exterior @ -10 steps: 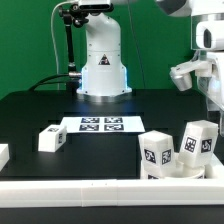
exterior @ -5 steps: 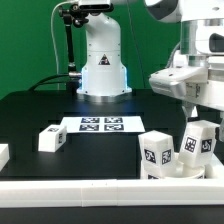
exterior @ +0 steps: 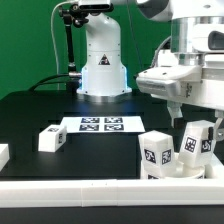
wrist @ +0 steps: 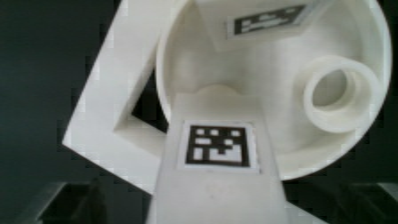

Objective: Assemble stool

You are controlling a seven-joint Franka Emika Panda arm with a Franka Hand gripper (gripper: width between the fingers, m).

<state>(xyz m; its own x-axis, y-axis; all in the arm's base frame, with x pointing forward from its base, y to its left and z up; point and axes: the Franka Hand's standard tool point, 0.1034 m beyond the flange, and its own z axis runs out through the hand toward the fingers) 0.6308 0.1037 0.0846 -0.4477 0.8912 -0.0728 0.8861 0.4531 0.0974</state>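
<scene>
The tool (exterior: 178,104) has come down and slid toward the exterior view's left. Now it hangs just over the seat (exterior: 186,171), so I think it is getting ready to grab a leg. Its fingers are apart and hold nothing. The seat sits on the counter (exterior: 100,152) at the exterior view's right. The right leg (exterior: 198,140) stands just below the tool, with the left leg (exterior: 155,152) beside it. A loose leg (exterior: 52,138) lies well apart.
</scene>
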